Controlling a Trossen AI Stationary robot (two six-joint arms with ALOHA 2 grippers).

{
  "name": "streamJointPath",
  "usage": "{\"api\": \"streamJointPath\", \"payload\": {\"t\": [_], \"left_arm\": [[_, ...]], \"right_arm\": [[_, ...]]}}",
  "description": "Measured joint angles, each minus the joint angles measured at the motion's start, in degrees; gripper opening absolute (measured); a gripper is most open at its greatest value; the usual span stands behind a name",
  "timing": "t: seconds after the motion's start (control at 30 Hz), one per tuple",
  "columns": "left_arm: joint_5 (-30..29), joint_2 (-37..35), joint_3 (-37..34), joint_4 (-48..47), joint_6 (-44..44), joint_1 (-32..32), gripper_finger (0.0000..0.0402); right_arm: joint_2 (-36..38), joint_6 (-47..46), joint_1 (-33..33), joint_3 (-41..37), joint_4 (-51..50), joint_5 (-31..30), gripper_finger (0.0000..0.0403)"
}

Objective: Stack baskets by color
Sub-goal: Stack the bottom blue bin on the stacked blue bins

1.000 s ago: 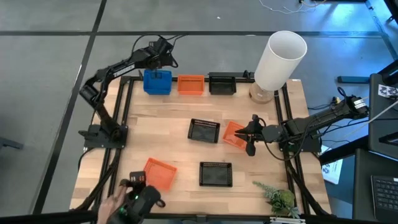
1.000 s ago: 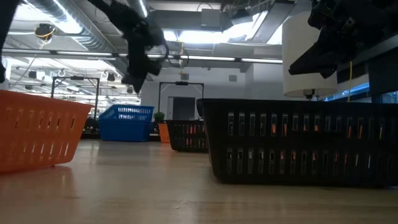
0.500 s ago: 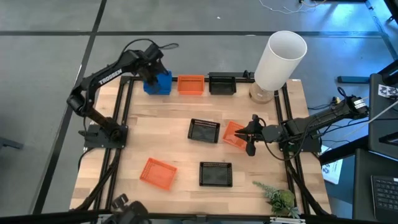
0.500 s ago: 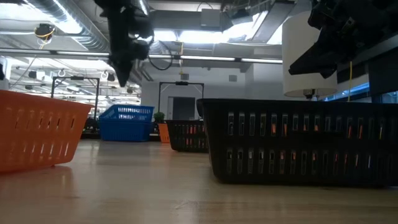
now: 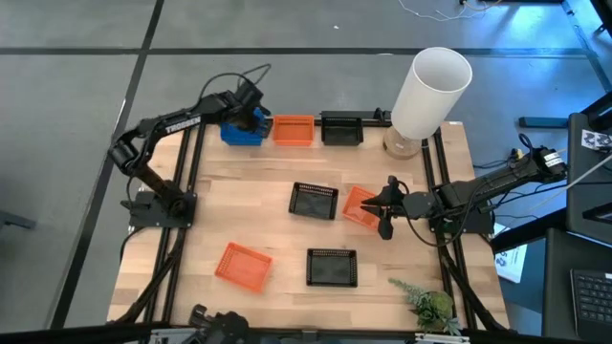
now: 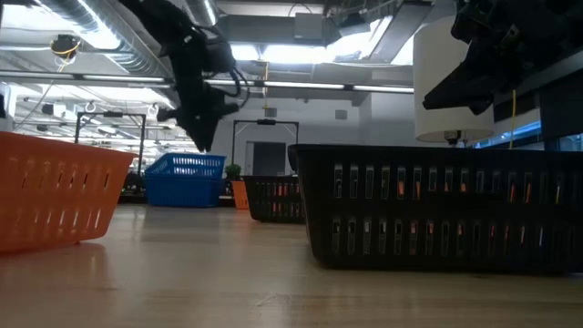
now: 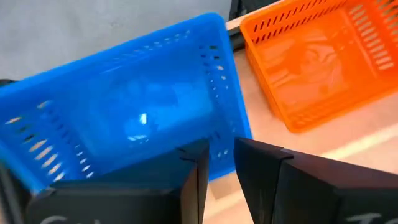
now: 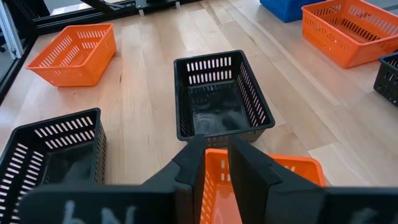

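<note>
Along the table's far edge a blue basket [image 5: 239, 129], an orange basket [image 5: 294, 129] and a black basket [image 5: 341, 128] rest on their bottoms. My left gripper [image 5: 256, 120] hovers just over the blue basket's wall [image 7: 217, 146] that faces the orange one, its fingers a narrow gap apart; whether it touches, I cannot tell. At mid-table my right gripper [image 5: 381, 206] hovers above an orange basket [image 5: 359, 204], next to a black basket [image 5: 314, 201]. Another orange basket [image 5: 243, 265] and another black basket [image 5: 332, 268] lie nearer the front. My right gripper holds nothing, its fingers in the air above the orange basket. The fingers come from the table's right, slanting down. The basket sits flat on the table.
A tall white cylinder [image 5: 428, 88] stands at the far right corner. A small green plant [image 5: 428, 306] lies at the near right. Bare wood lies open at mid-left between the far row and the near baskets.
My left gripper has come from beyond the far edge down toward the blue basket and has rolled about its own axis. The blue basket has stayed in place. A person's hand at the near edge has gone out of view.
</note>
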State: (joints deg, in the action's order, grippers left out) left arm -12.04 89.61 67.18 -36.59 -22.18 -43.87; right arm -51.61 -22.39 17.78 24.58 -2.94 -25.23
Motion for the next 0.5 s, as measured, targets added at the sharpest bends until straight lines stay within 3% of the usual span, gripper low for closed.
{"api": "streamJointPath", "payload": {"t": [0.2,0.5], "left_arm": [[-2.6,2.5,-0.1,9.9,-1.7,3.1,0.0066],[-7.6,2.6,-0.2,7.5,-7.8,3.6,0.0066]], "right_arm": [[0.0,-0.2,0.0,0.0,0.0,0.0,0.0070],[0.0,-1.2,0.0,0.0,-1.7,0.0,0.0070]]}}
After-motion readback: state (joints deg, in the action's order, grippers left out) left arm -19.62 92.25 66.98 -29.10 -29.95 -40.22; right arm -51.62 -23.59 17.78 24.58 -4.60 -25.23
